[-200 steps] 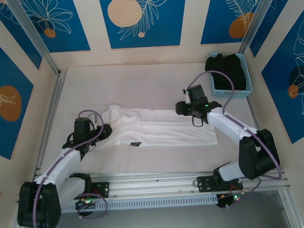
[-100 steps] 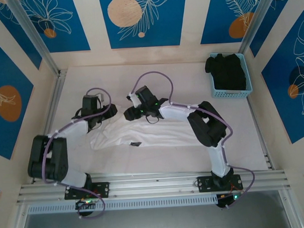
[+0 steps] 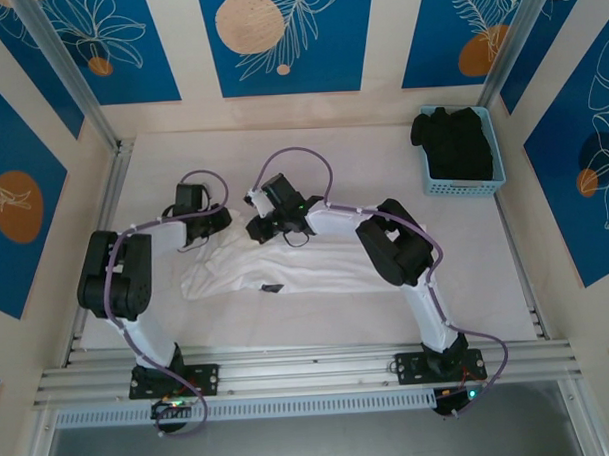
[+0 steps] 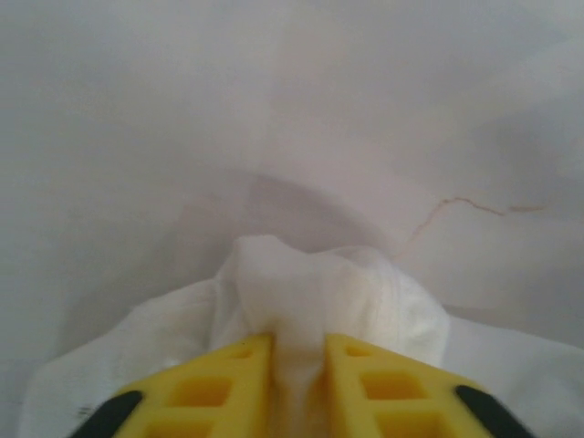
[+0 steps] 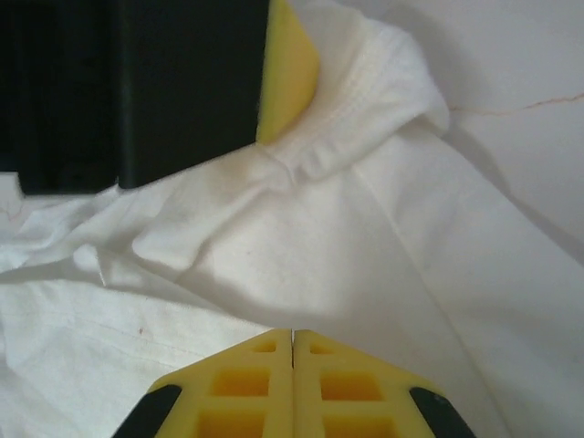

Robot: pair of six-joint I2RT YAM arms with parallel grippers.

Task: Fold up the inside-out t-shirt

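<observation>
Left pincer (image 4: 298, 351), right pincer (image 5: 292, 339), clamping one t-shirt (image 3: 326, 269)

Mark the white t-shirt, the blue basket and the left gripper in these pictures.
white t-shirt (image 3: 326, 269), top external view, on the flat body of the shirt.
blue basket (image 3: 463, 188), top external view, on its near wall.
left gripper (image 4: 298, 351), left wrist view, between the yellow fingertips where they pinch the cloth.

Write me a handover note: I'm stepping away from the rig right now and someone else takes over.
Left gripper: shut on a bunch of the t-shirt.
Right gripper: shut on its cloth, close beside the left.
Shirt: mid-table, wrinkled, gathered at its left end.
Done: cloth gripped, no finished fold.
Left: lay it down, release, smooth, finish folding.
</observation>
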